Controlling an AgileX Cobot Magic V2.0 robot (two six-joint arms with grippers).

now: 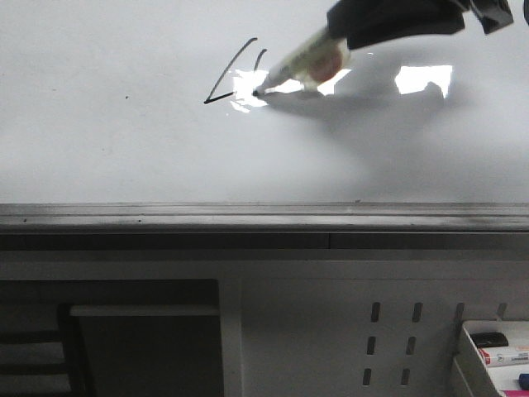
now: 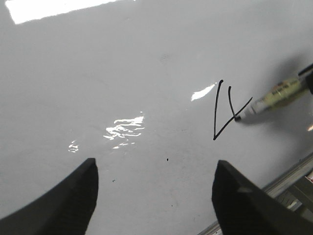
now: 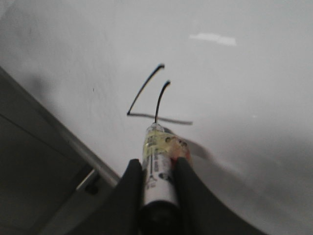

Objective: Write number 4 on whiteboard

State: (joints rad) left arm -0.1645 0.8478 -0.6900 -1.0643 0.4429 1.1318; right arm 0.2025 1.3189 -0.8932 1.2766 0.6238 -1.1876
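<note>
The whiteboard (image 1: 99, 141) fills the upper part of the front view. Black strokes of the number 4 (image 1: 231, 71) are on it: a slanted line, a short base line and a partial vertical stroke. My right gripper (image 1: 372, 29) is shut on a marker (image 1: 306, 62), whose tip touches the board at the lower end of the vertical stroke. The right wrist view shows the gripper (image 3: 157, 166), the marker (image 3: 159, 186) and the strokes (image 3: 145, 89). My left gripper (image 2: 155, 169) is open and empty over bare board, left of the strokes (image 2: 217, 110).
A grey metal ledge (image 1: 248, 217) runs along the board's lower edge. Below it is a perforated white panel (image 1: 388, 339). A white tray (image 1: 467, 356) with spare markers sits at the bottom right. A dark shelf opening (image 1: 124, 339) is at the bottom left.
</note>
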